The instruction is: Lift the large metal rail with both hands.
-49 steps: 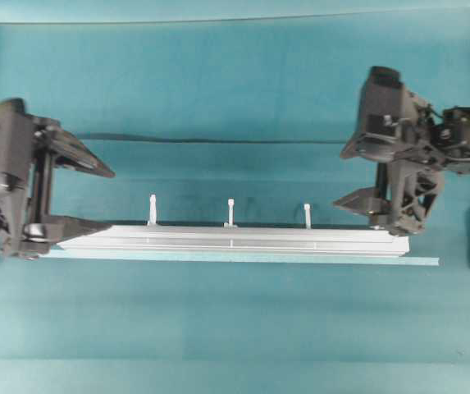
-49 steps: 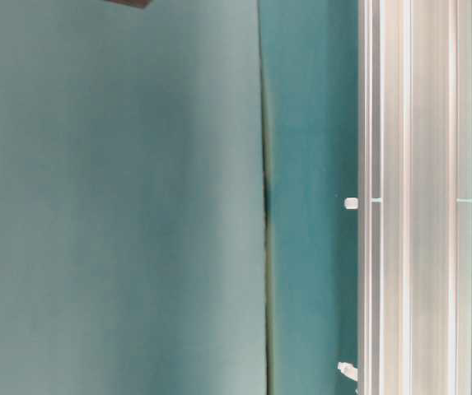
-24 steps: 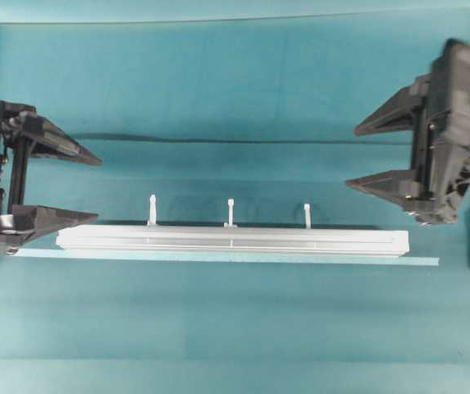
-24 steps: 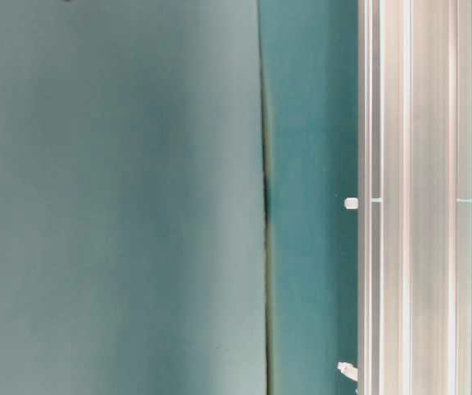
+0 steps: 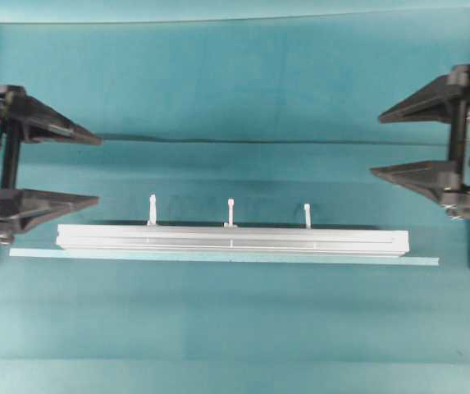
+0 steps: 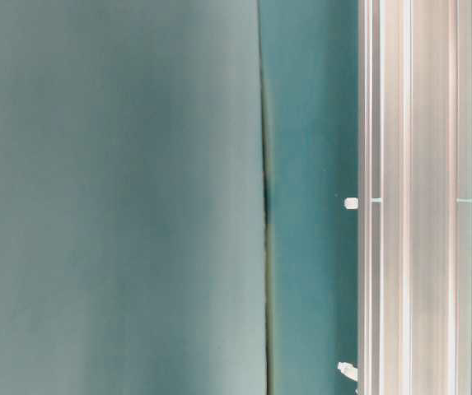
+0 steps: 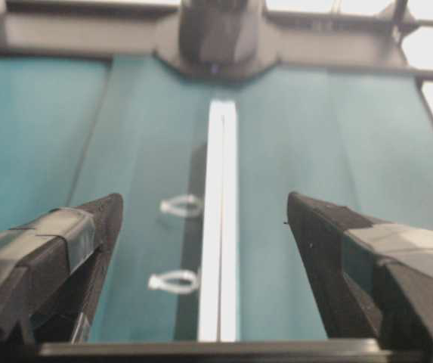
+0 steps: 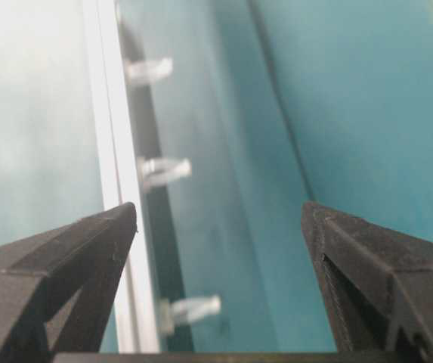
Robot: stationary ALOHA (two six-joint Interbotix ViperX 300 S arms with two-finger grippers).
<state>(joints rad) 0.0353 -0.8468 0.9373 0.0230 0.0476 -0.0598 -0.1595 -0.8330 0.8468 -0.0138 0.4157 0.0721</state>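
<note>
Large metal rail (image 5: pixel 231 240) beside tape strip (image 5: pixel 218 257); both tools spread (left (image 5: pixel 95 168), right (image 5: pixel 378 144)).

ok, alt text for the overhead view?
A large metal rail lies lengthwise across a teal table, held by neither gripper. The left gripper and right gripper sit at either end with jaws wide open. A thin pale tape strip runs along the rail's near side.
</note>
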